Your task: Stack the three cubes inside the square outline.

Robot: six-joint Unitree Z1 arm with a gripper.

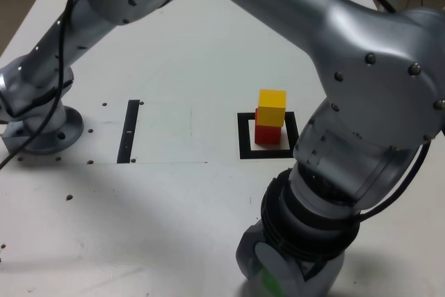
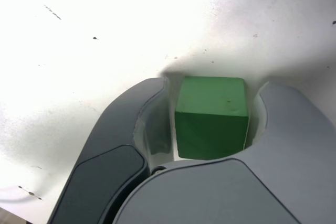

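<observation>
The broad white desk [image 1: 208, 46] carried everything. The silver arm's hand [image 2: 210, 129] sat low at the near edge, its jaws flanking the small matte green cube [image 2: 211, 123] with slim gaps either side, so not yet clamped. The thick black square outline [image 1: 245, 137] held the red cube [image 1: 264, 133] topped by the yellow cube [image 1: 272, 106], which sat slightly askew. An off-centre pinch could twist the green block, and a skewed placement could topple that stack
</observation>
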